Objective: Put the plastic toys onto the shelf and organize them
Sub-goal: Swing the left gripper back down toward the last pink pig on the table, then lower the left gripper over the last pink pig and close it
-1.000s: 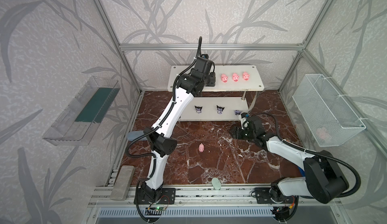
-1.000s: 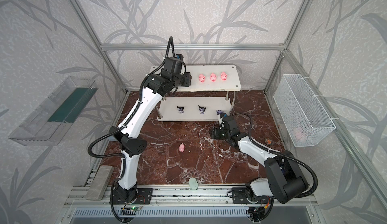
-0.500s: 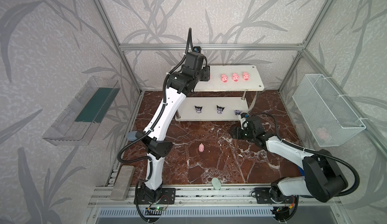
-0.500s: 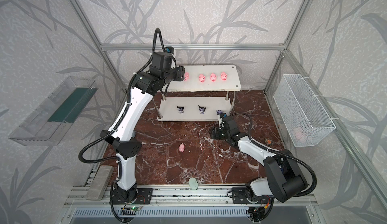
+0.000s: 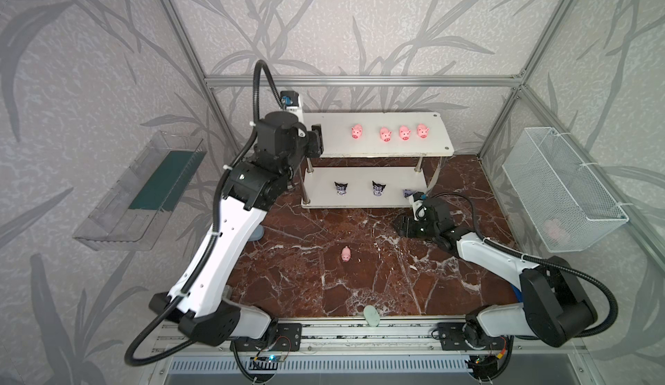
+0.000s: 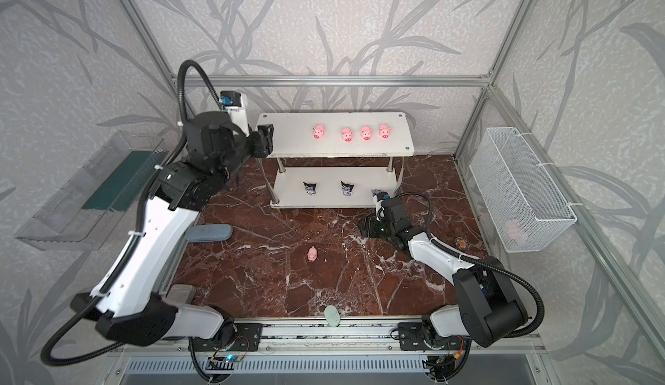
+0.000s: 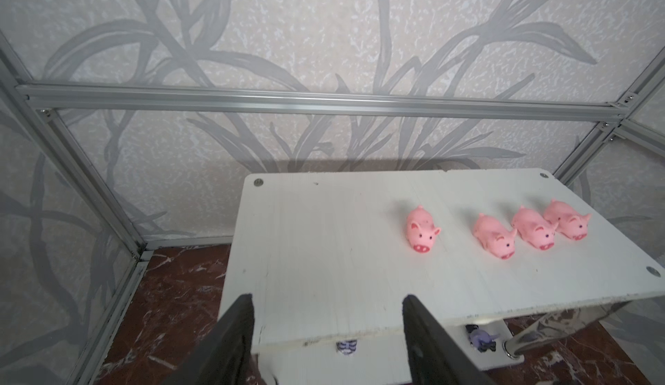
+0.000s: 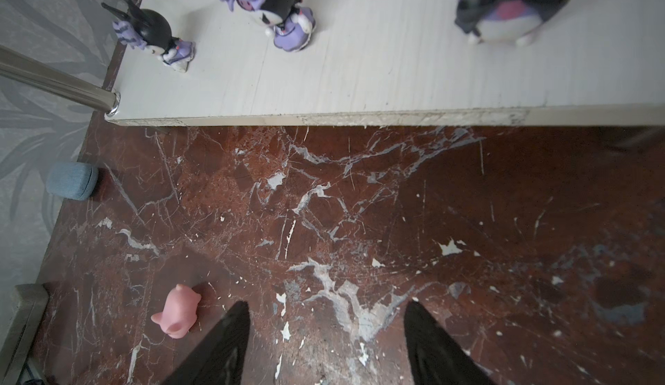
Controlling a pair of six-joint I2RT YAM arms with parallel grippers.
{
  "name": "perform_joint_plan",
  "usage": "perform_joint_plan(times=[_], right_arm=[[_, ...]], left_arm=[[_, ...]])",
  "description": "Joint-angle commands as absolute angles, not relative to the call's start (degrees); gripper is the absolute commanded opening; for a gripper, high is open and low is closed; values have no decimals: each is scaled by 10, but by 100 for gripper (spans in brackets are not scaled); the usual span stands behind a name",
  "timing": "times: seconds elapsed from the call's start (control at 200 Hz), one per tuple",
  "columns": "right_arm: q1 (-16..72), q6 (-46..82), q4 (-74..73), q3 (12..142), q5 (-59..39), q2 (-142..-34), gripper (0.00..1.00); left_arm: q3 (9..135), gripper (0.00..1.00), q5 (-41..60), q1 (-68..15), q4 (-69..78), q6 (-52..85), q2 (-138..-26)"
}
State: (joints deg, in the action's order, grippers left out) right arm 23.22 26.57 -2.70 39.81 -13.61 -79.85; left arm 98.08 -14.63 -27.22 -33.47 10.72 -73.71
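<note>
The white two-tier shelf (image 5: 414,149) stands at the back. Several pink pigs (image 5: 356,132) (image 7: 423,230) line its top board (image 7: 324,239). Three dark purple figurines (image 5: 340,188) (image 8: 277,8) stand on the lower board (image 8: 396,77). One more pig (image 5: 346,254) (image 8: 176,311) lies on the marble floor. My left gripper (image 5: 318,142) (image 7: 327,304) hovers open and empty at the top board's left end, well left of the pigs. My right gripper (image 5: 401,226) (image 8: 325,305) hangs open and empty low over the floor, in front of the shelf's right end, with the loose pig well off to its left.
A grey-blue case (image 6: 208,233) lies at the floor's left side and a pale green oval (image 5: 371,316) at the front edge. A clear tray (image 5: 144,185) hangs on the left wall. A wire basket (image 5: 561,192) hangs on the right wall.
My left gripper has opened and drawn back leftward along the top board, leaving a pig standing there left of the other three. The right arm has not moved.
</note>
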Motion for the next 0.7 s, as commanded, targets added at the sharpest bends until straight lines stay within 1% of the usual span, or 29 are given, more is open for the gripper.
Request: perform_joint_plan(times=[0.0, 0.075, 0.145, 0.265, 0.39, 0.53, 0.7], right_arm=[[229, 266, -29, 412, -143, -802, 69], [229, 266, -35, 407, -147, -802, 69], [229, 266, -41, 403, -151, -803, 68], [229, 263, -36, 404, -148, -801, 68], [229, 263, -32, 401, -139, -789, 68], [229, 261, -25, 399, -128, -778, 68], [229, 261, -23, 391, -118, -765, 68]], left_arm=[[864, 65, -141, -278, -294, 138, -644], [790, 65, -147, -280, -294, 165, -589], [719, 65, -132, -283, -282, 192, -549], [601, 68, -107, -297, -263, 236, -502], [493, 69, -103, -322, -240, 274, -476], [400, 72, -111, -360, -201, 299, -488], [356, 76, -127, -405, -144, 312, -567]])
